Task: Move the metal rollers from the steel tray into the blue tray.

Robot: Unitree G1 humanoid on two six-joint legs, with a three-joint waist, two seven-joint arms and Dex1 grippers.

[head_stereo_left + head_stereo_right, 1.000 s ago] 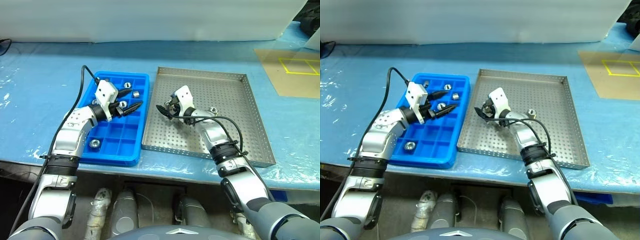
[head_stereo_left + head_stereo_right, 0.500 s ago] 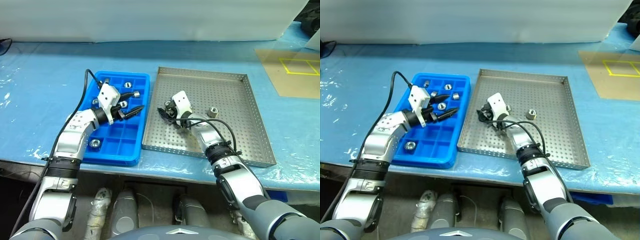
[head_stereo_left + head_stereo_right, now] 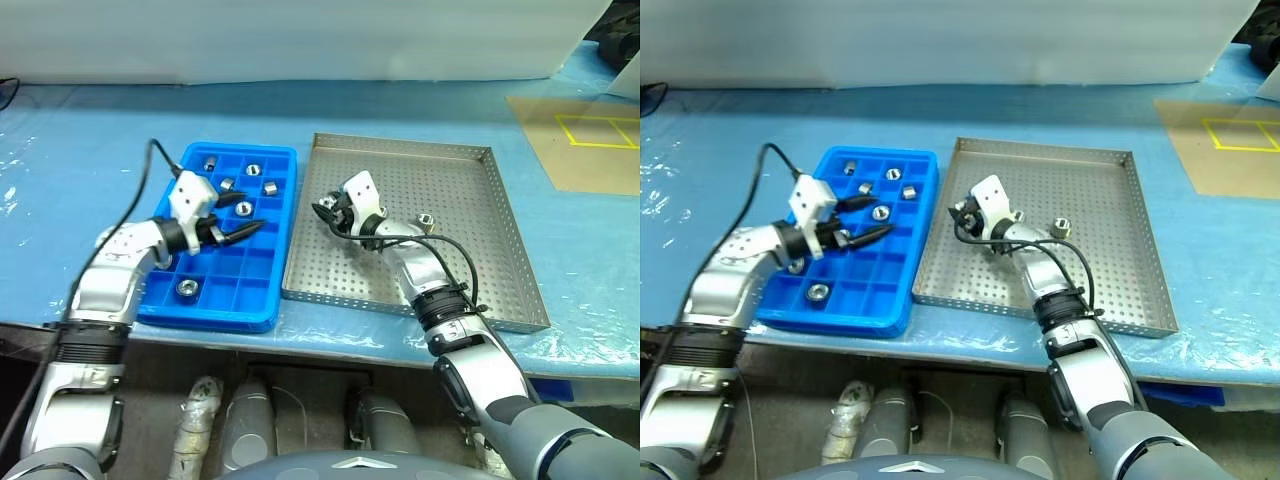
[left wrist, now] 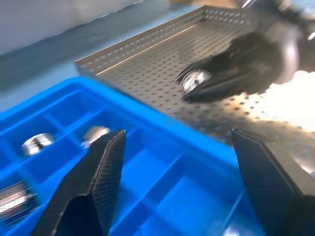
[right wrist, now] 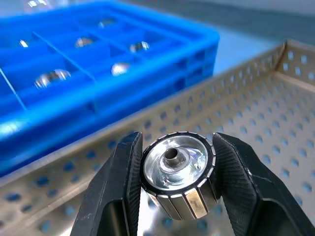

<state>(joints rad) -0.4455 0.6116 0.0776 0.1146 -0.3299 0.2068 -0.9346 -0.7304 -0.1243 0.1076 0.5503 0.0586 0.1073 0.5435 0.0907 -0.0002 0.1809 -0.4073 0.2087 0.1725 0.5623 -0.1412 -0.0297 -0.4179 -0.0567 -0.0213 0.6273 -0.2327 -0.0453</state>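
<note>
- My right pincer (image 3: 322, 208) is clamped on one of the metal rollers (image 5: 177, 169); the right wrist view shows it squeezed between both fingers, its dark hole facing back at the camera, so its axis runs along my fingers.
- That pincer hangs just above the steel tray (image 3: 455, 290), near the tray's left rim, on the side that faces the blue tray (image 3: 262, 312).
- What matters for the next move: the blue tray lies to the left of the held roller, just across that rim, with the two trays nearly touching. It looks like a short sideways carry, with the roller lifted over the steel rim and the blue wall.
- My left pincer (image 3: 238, 222) is spread wide with nothing in it, hovering over the middle of the blue tray. It is the nearer one to those compartments, but the right one has the load.
- Count in the steel tray: two loose rollers (image 3: 426, 219) on the perforated floor, one right of my right hand and one partly hidden behind its wrist, plus the one I hold.
- Count in the blue tray: I make out seven rollers, five up in the far rows and two (image 3: 186, 288) in the near rows.
- Most compartments are bare, so I judge there is room for a drop.
</note>
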